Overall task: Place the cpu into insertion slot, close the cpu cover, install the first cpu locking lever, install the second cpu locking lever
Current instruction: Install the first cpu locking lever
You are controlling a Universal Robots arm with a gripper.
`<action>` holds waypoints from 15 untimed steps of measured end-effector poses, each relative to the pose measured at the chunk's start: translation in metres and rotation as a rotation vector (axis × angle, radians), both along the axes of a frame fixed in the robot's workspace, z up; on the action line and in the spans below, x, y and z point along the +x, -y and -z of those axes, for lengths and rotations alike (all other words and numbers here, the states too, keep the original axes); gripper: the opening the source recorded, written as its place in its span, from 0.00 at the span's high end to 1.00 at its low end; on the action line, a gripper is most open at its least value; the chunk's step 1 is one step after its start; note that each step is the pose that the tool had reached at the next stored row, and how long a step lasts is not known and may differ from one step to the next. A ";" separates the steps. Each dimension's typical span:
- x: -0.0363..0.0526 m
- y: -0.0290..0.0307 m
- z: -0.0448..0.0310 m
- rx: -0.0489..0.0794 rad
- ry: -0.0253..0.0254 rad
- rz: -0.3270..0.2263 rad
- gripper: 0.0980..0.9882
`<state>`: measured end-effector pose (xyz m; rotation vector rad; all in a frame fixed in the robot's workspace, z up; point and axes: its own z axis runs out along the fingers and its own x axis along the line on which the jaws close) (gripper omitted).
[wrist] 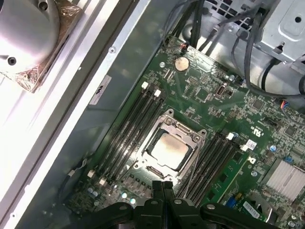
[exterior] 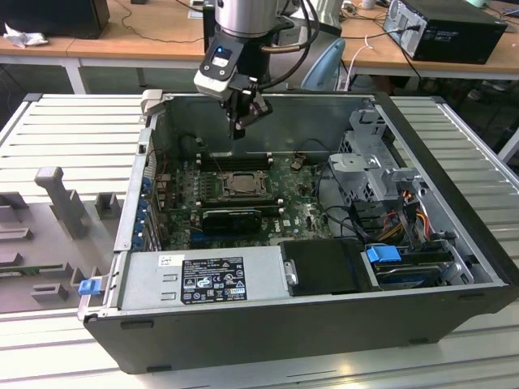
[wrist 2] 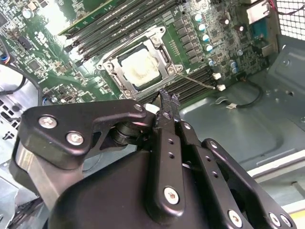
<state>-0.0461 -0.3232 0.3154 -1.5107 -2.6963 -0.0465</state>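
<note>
The cpu (wrist: 167, 149) has a pale silver-grey metal top, smooth and matt. The cpu cover (wrist: 194, 148) round it is thin bright metal, shiny along its edges. The motherboard (wrist: 205, 95) is green with a glossy, lacquered look. The claw (wrist 2: 167, 95) is black and satin-smooth, studded with bright metal screws. In the exterior view the case (exterior: 324, 324) is matt black outside and bare grey sheet metal within. At eight o'clock from its middle sits a blue plastic clip (exterior: 87, 285). The counter (exterior: 73, 121) is ribbed grey metal.
</note>
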 end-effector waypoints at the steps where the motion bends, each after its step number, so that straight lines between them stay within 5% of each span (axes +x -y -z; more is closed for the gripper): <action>1: -0.0003 0.0000 0.0001 -0.001 0.0057 -0.003 0.99; 4: -0.0004 0.0000 0.0011 -0.001 0.0179 -0.036 0.99; 15: -0.0005 0.0000 0.0022 0.001 0.0183 -0.209 0.99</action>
